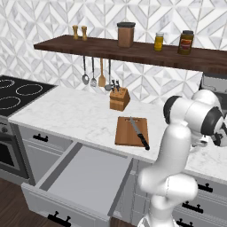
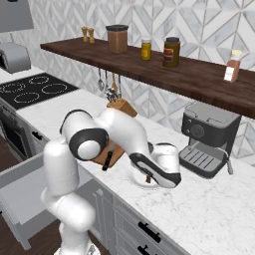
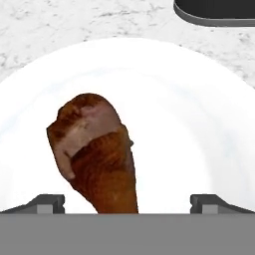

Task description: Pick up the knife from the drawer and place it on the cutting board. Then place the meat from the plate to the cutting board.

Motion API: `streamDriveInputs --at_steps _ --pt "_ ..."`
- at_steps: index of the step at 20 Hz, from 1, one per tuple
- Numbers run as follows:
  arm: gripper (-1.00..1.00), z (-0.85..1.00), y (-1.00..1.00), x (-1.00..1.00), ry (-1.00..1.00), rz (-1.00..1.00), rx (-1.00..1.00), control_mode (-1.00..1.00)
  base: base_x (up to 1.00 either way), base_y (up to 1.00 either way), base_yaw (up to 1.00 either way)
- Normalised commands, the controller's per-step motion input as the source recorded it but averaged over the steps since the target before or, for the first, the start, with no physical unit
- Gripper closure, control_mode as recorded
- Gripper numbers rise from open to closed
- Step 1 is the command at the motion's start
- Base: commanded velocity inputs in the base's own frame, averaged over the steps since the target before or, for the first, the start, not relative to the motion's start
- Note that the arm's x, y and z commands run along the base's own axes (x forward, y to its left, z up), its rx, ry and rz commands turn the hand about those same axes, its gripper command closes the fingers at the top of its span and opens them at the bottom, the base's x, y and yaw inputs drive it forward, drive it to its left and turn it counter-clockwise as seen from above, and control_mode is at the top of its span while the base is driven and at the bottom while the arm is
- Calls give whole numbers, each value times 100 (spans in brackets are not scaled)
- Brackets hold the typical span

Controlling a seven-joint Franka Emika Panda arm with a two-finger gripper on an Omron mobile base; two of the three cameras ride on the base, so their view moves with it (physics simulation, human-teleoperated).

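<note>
Two jobs make up this task, and the left base view suggests the first is done: the knife [image 1: 139,133] lies slantwise on the cutting board [image 1: 131,131], black handle toward the near right corner and just over the edge. The board sits flat on the marble counter [image 1: 84,113], in front of the knife block [image 1: 119,99]. Below it the drawer [image 1: 82,181] stands pulled out, nothing visible on its floor — a sign, I judge, that the knife came from there. The white arm rises at the lower right and bends away to the right.

From the right base view the arm arches over the counter and folds down, the hand dropping low in front of the coffee machine [image 2: 206,139]. It hides part of the plate there. The knife's handle peeks out by the board's corner, behind the arm.

The hand view looks straight down on the white plate [image 3: 199,114]. The meat [image 3: 97,149] lies on it, thick end away, narrow end toward the camera, between the two fingertips. The gripper [image 3: 127,204] is spread fully wide and holds nothing — poised, it seems, to come down on the drumstick's slim end.
</note>
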Motion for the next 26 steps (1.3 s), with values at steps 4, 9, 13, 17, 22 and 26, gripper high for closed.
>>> streamDriveInputs --at_steps 4,9,13,17,22,26 --pt "-100 44 -26 77 18 0 0 -100 0 0 0" --pt "-100 16 -7 69 21 0 9 -100 0 0 0" --pt "100 0 0 59 29 5 25 -100 0 0 0" --pt "100 0 0 45 23 7 23 -100 0 0 0" --pt "100 6 26 33 17 14 19 -100 0 0 0" --pt "100 58 36 39 13 16 15 -100 0 0 0"
